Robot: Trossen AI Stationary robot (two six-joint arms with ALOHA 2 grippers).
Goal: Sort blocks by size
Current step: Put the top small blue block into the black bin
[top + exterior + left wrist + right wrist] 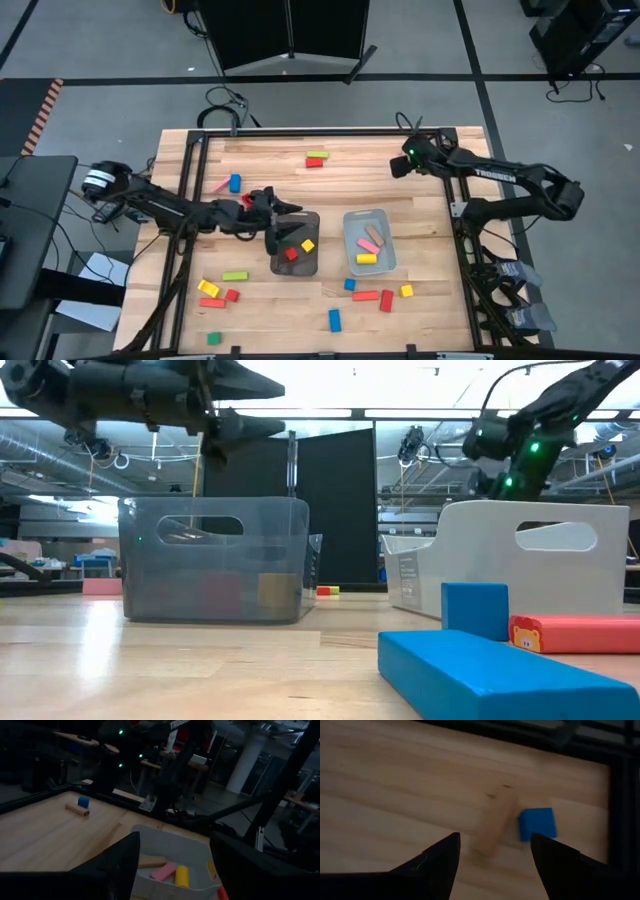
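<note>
Sorting is partly done: the dark tray (294, 262) holds 3 small blocks, a red, a yellow and one more, and the pale tray (349, 222) holds 3 bars, tan, pink and yellow. Many blocks remain loose on the bench (260, 160). The left gripper (290, 209) hovers over the dark tray's rim, fingers apart, holding nothing. The right gripper (492, 851) hangs above a tan bar (492, 831) and blue cube (536, 823) at the far right corner, fingers spread, also without a block.
</note>
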